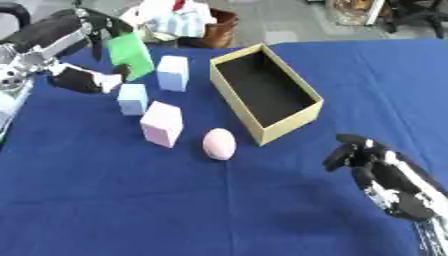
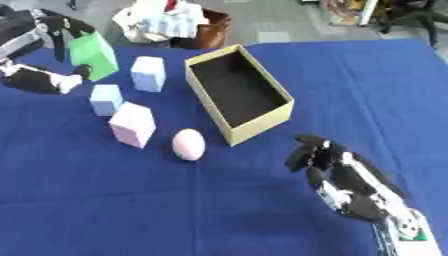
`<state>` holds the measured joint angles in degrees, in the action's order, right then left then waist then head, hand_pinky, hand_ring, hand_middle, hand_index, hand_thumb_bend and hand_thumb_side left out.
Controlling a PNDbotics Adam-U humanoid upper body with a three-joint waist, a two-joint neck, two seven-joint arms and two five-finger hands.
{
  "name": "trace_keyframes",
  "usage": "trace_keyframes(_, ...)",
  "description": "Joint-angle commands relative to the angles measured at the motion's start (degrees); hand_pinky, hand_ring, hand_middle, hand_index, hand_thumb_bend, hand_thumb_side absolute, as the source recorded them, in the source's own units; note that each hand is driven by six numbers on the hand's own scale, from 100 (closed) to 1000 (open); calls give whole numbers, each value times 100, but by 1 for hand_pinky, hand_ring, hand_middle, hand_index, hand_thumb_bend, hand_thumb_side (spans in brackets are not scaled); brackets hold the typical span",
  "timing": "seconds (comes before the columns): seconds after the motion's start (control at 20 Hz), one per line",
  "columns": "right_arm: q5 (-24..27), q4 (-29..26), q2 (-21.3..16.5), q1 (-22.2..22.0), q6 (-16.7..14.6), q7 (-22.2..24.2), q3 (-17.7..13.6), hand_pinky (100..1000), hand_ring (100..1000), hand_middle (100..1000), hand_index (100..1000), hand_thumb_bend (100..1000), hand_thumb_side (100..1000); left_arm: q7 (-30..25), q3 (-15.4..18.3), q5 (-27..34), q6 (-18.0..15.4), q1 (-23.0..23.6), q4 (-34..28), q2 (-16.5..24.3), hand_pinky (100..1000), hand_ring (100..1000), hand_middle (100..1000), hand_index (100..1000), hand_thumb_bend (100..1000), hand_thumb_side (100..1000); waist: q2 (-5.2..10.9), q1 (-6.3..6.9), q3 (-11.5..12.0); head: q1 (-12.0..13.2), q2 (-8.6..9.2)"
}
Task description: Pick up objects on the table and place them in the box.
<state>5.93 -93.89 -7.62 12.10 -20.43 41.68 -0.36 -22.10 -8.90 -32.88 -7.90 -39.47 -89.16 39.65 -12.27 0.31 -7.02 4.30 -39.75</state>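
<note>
My left hand (image 1: 79, 30) is at the upper left, its fingers and thumb curled round a green block (image 1: 131, 54) held above the blue table. Below it stand a tall pale blue block (image 1: 173, 73), a smaller pale blue block (image 1: 133, 99) and a pink block (image 1: 163, 123). A pink ball (image 1: 220, 144) lies near the box's front corner. The open tan box (image 1: 265, 92) with a dark, empty inside sits at the centre. My right hand (image 1: 378, 175) rests at the lower right, fingers curled, holding nothing.
The blue cloth (image 1: 131, 200) covers the table. Beyond its far edge stand a brown basket (image 1: 219, 30) and a white and blue bundle (image 1: 175, 17). A dark chair base (image 2: 411, 15) shows at the top right.
</note>
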Motion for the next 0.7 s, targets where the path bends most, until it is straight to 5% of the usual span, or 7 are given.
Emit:
trace_keyframes(0.05,53,-47,-4,71,-10,104,113,673,711,654,913,100,456,-157,-220,99,-145,-364,-268,-162,667,448,444,818,100,244,185,8,-221,113,43)
trace_keyframes(0.35,129,-27,53,116,-5,228,190,673,711,654,913,100,456,-491,-1012,-389,-427,-1310,486,-1108,688,482,459,820,100,247,163,-2,-546,189,113)
trace_keyframes(0.7,135,-33,55,137,0,234,180,673,711,654,912,100,456,-770,-1280,-1041,-563,-2082,1594,-2143,710,522,495,826,100,262,133,9,-556,96,178)
